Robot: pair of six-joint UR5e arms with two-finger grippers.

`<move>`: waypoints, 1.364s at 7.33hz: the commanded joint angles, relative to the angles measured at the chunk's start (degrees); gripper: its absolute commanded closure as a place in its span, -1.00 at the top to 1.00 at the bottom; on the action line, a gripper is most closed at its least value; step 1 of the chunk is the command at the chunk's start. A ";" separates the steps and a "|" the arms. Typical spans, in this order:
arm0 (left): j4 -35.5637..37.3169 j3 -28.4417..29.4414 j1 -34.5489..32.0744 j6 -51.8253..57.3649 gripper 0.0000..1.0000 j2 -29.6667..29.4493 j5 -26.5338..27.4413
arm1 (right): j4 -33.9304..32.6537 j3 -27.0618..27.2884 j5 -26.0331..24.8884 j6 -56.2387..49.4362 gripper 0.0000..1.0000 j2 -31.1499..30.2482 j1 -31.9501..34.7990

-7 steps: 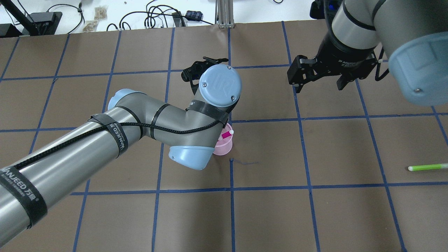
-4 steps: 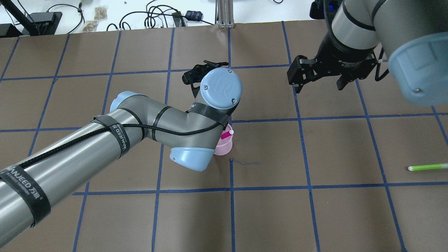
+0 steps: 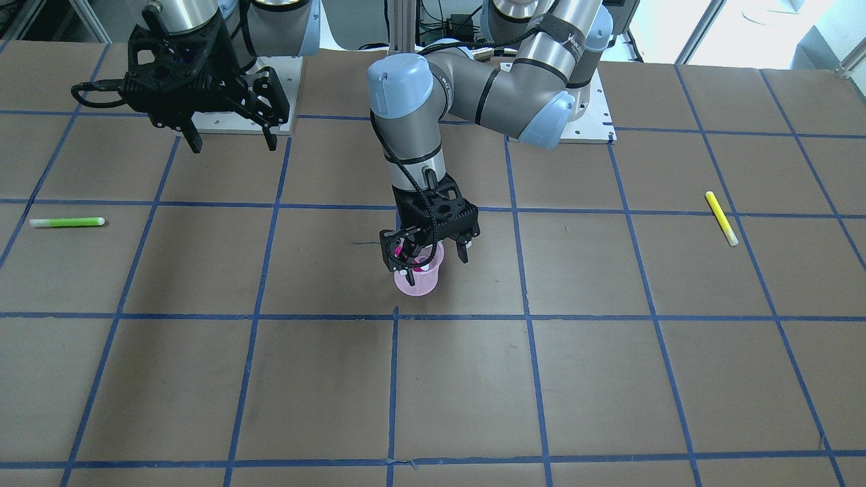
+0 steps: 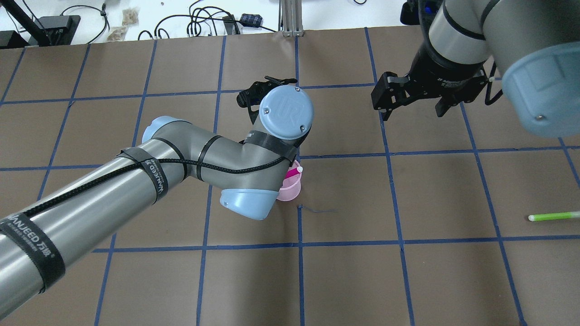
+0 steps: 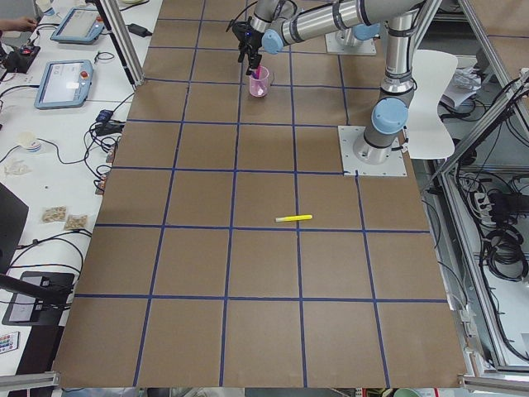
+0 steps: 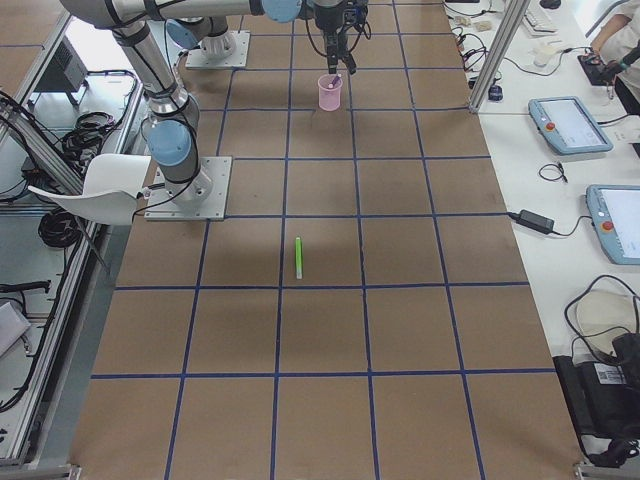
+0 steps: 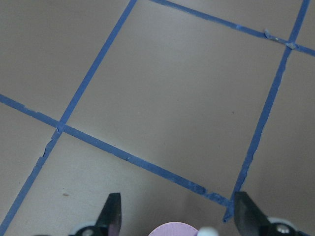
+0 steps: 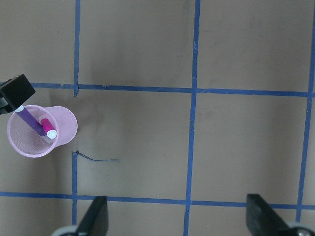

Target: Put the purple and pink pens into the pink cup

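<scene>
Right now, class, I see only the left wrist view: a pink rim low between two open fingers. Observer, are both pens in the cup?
Observer: Yes; the right wrist view shows the purple pen and pink pen leaning inside the cup.
Operator: What is the other arm doing?
Observer: The right pincer hangs open and empty, away from the cup.
Operator: Any other pens out?
Observer: A green pen and a yellow pen lie flat, far from the cup.
</scene>
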 commanded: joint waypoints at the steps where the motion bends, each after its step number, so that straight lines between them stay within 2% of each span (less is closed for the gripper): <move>1: -0.21 0.30 0.95 0.25 1.00 1.08 -0.57 | -0.02 0.00 0.00 0.00 1.00 0.00 0.03; 2: -4.04 1.69 3.65 3.38 1.00 2.22 -4.06 | -0.02 0.00 0.00 0.00 1.00 0.00 0.03; 3: -11.04 5.88 8.47 11.16 1.00 3.19 -6.96 | 0.07 0.00 0.00 0.00 1.00 0.00 0.03; 5: -28.24 14.06 17.09 24.71 1.00 5.91 -7.34 | -0.02 0.17 0.00 -0.09 1.00 0.00 -0.06; 6: -33.82 15.84 22.09 33.04 1.00 8.10 -11.70 | -0.19 0.87 0.09 -0.09 1.00 -0.09 0.03; 7: -36.48 15.94 27.62 40.08 1.00 10.39 -14.87 | -0.28 0.97 0.09 -0.09 1.00 -0.18 -0.06; 8: -38.34 15.42 32.81 49.20 1.00 11.80 -15.25 | -0.37 0.97 0.00 -0.09 1.00 -0.18 -0.06; 9: -41.75 15.07 35.47 53.55 1.00 13.03 -15.17 | -0.37 0.97 0.00 -0.09 1.00 -0.18 -0.06; 10: -43.35 14.28 34.97 51.77 1.00 14.53 -15.08 | -0.37 0.97 0.09 0.00 1.00 -0.18 -0.06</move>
